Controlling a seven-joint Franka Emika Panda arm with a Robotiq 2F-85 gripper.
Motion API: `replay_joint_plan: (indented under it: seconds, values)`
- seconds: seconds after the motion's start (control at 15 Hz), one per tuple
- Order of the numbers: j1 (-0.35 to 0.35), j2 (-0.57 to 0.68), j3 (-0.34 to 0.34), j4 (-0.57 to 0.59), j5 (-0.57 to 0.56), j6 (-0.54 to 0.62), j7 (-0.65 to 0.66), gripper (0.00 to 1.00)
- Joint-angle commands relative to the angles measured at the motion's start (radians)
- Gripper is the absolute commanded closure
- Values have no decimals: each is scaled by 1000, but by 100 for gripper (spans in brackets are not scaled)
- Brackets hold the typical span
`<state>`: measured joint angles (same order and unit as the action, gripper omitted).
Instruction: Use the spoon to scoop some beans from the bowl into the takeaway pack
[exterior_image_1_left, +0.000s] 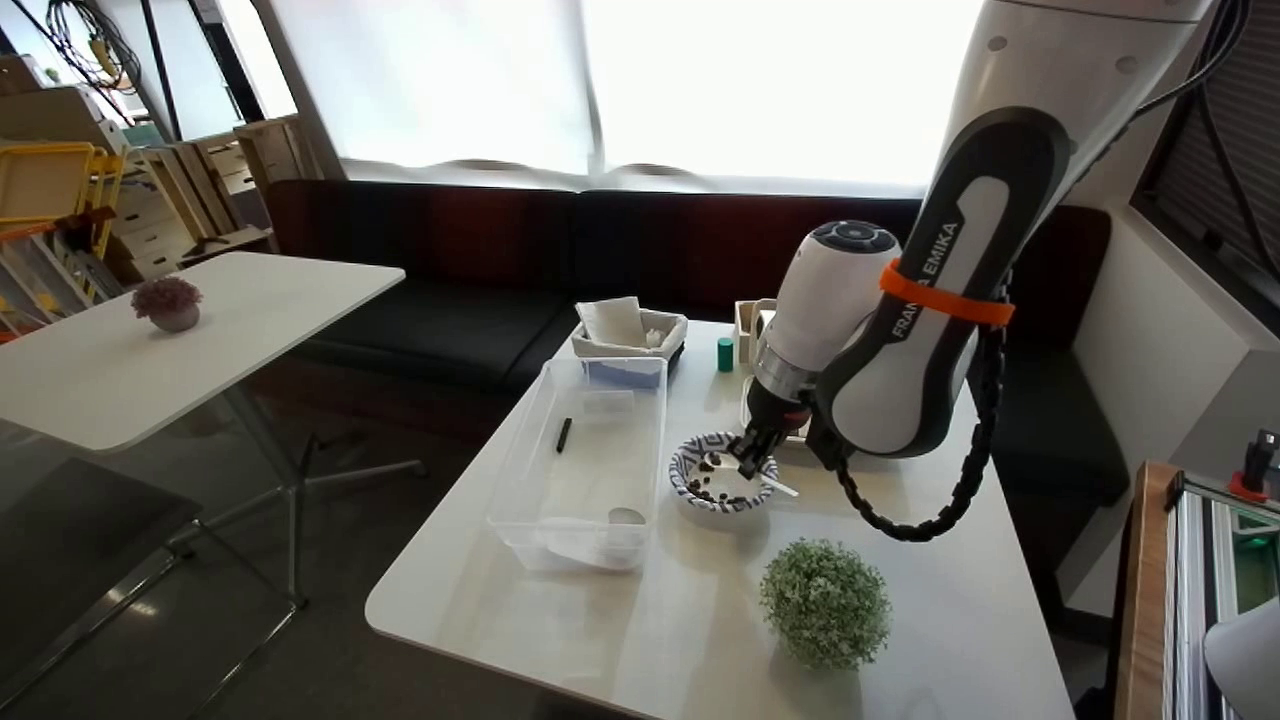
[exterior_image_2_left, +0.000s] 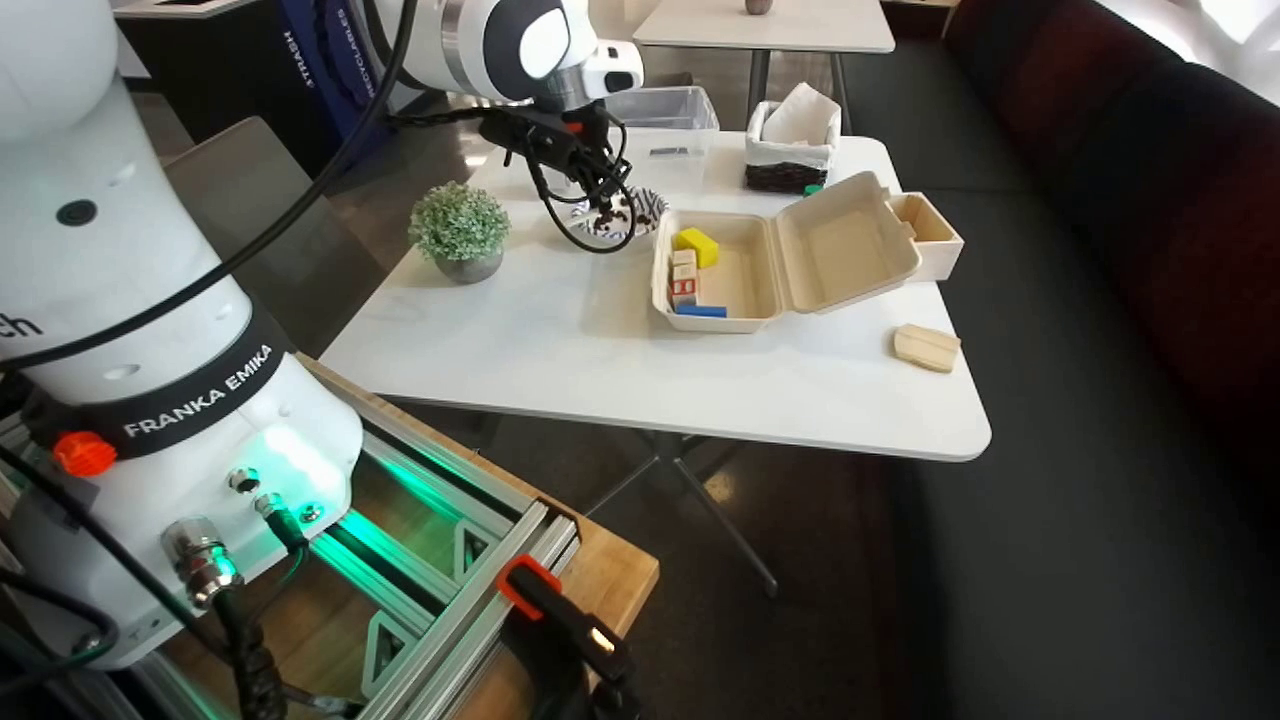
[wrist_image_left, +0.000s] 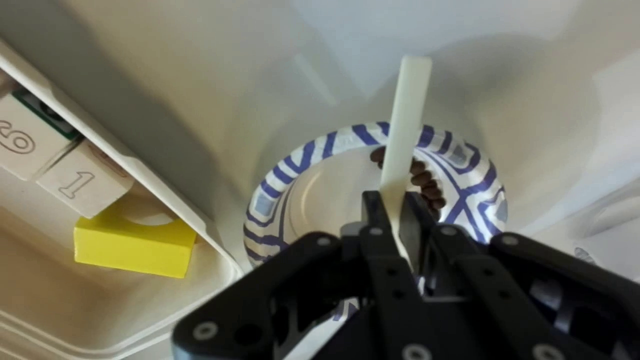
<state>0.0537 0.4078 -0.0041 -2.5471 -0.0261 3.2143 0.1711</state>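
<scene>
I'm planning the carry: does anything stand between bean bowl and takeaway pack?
Nothing separate shows between the patterned bowl and the takeaway pack; only their own rims rise there. The lid is folded open on the far side.

Blue-patterned bowl, brown beans, white spoon

The white arm had black trim, white lettering partly under an orange band, and a ribbed black cable. Above its rounded white base ran a black collar printed FRANKA EMIKA in white. The black gripper had angular linkage bars dotted with silvery round screws.
</scene>
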Motion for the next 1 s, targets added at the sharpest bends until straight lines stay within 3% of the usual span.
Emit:
replay_joint_plan:
  seconds: [0.0, 0.2, 0.73, 0.93]
  values:
    - [52, -87, -43, -87, 60, 8, 2, 97]
    - [100, -142, -100, -119, 78, 4, 6, 97]
    - [339, -159, -451, -86, 84, -44, 121, 97]
    - [389, -141, -540, -83, 71, -86, 163, 97]
